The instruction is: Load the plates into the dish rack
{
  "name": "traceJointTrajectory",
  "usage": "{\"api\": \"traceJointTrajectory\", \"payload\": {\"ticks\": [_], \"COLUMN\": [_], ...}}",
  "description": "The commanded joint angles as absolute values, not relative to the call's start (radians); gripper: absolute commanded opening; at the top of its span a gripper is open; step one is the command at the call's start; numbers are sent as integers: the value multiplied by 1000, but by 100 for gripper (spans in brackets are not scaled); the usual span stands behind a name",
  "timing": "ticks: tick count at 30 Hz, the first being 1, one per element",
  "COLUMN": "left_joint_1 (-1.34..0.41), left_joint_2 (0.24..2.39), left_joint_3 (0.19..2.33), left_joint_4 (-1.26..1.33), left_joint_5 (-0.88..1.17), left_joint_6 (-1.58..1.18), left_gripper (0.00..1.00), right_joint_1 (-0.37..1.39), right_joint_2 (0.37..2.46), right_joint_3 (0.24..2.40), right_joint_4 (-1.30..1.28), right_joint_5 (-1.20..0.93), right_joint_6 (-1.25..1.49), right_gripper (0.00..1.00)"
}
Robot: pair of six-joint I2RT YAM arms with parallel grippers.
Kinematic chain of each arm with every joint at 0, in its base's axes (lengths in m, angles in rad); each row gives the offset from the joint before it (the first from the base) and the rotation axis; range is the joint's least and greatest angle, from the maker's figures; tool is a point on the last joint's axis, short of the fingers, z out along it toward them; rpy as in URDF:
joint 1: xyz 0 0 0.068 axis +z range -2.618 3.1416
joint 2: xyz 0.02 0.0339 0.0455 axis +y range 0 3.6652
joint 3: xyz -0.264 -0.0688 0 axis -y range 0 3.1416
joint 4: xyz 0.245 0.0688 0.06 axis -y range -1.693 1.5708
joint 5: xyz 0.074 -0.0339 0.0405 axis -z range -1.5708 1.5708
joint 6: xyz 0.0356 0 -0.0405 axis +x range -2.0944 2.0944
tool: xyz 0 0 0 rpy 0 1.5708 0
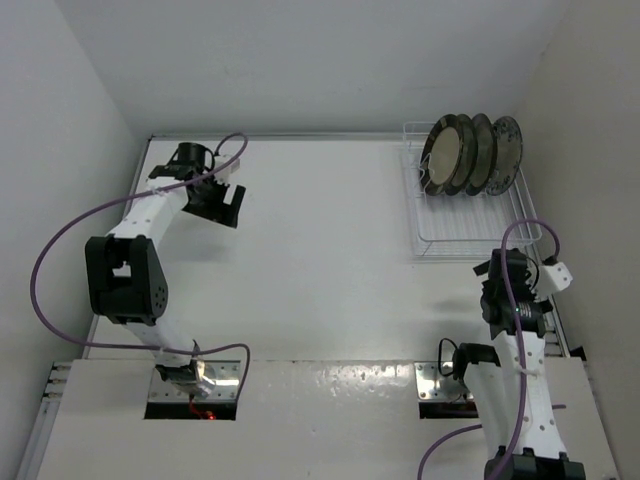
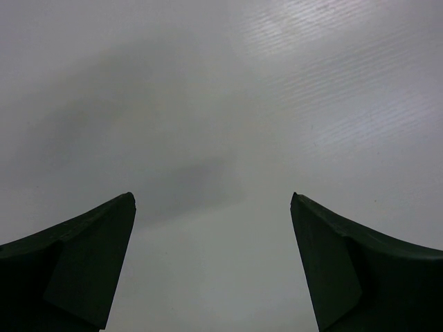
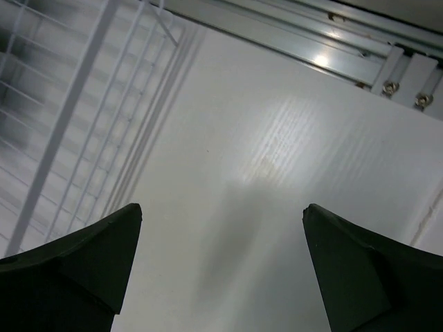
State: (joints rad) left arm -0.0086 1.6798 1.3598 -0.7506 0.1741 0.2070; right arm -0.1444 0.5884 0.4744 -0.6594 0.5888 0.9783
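Four plates [image 1: 470, 155] stand on edge at the far end of the dish rack [image 1: 470, 241], while the left gripper [image 2: 212, 202] and the right gripper [image 3: 223, 207] are both spread wide, pinching nothing.

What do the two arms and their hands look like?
Both arms, left arm and right arm, have white links and black joint housings. A purple cable loops along each. The left hand and right hand have two dark, wedge-shaped fingers tapering to blunt tips.
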Motion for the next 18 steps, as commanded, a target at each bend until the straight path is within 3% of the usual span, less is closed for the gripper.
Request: {"api": "traceJointTrajectory", "payload": {"ticks": [1,18], "left_joint_1": [-15,-25], "left_joint_2": [1611,1591], "left_joint_3": [1329,1292], "left_joint_4": [-727,-727], "left_joint_5": [170,170], "left_joint_6": [224,206], "left_gripper": [99,99], "right_joint_1": [-149,-147], "right_joint_2": [581,505], "right_joint_3": [502,436], "right_joint_4": [-799,-796], "right_joint_5": [606,568], "right_joint_6": [1112,1120], "right_gripper": [99,99]}}
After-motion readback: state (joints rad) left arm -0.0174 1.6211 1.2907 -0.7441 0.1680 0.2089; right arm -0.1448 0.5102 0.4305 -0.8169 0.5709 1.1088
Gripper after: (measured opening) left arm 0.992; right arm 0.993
